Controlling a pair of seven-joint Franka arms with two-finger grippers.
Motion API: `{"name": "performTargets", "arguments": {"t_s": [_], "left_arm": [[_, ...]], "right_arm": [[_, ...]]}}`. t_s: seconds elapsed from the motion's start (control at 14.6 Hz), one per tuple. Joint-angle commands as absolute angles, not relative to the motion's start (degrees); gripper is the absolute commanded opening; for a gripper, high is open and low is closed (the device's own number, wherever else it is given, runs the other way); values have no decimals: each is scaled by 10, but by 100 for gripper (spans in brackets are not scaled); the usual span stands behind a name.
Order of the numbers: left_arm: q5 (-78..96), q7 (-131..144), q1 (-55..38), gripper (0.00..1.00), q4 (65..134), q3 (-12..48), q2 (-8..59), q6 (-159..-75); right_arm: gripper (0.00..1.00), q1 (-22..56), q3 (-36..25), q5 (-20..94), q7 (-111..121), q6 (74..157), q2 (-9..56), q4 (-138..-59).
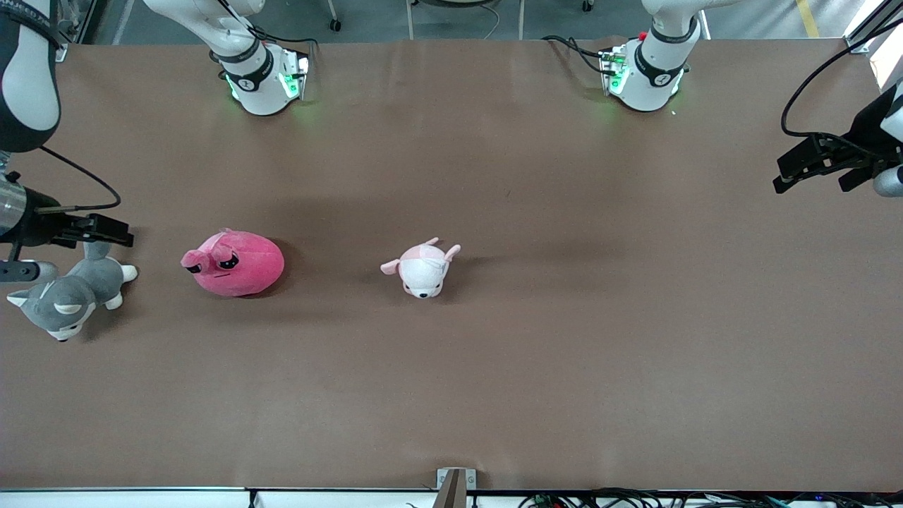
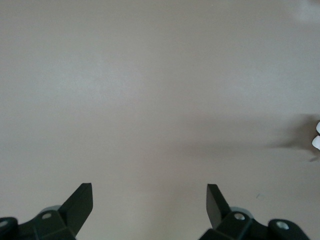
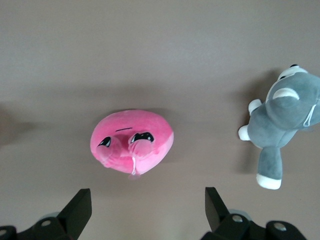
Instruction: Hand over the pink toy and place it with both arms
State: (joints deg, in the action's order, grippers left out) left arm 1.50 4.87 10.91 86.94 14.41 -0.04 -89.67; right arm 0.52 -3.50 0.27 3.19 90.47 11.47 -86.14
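The pink toy (image 1: 236,262) is a rounded hot-pink plush with droopy black eyes, lying on the brown table toward the right arm's end. My right gripper (image 1: 125,233) hangs open in the air at that end, beside the toy and over the edge of a grey husky plush. In the right wrist view the pink toy (image 3: 132,141) lies a little ahead of the open right gripper (image 3: 147,200), which holds nothing. My left gripper (image 1: 782,175) waits open over bare table at the left arm's end. The left wrist view shows the left gripper (image 2: 149,197) open and empty.
A grey-and-white husky plush (image 1: 67,296) lies at the right arm's end of the table, partly under the right gripper, and shows as the husky (image 3: 282,125) in the right wrist view. A pale pink-and-white puppy plush (image 1: 423,268) lies mid-table. Both arm bases (image 1: 261,77) stand at the table's robot edge.
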Motion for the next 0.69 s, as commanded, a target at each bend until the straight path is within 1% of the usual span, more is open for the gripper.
{"name": "performTargets", "arguments": {"t_s": [0.0,0.21,0.48,0.62], "left_arm": [[5,44,110,100,854,146,9,-887],[6,44,91,100,854,135,11,-887],[6,44,20,100,853,66,13,-887],[6,44,-4,100,853,43,13,-887]], "right_arm": [[100,11,-34,-3,10,896,73,-884],[100,8,-35,-3,16,881,60,-879],[100,6,-37,-5,12,868,59,-875],[100,4,-39,-6,16,867,38,-883]]}}
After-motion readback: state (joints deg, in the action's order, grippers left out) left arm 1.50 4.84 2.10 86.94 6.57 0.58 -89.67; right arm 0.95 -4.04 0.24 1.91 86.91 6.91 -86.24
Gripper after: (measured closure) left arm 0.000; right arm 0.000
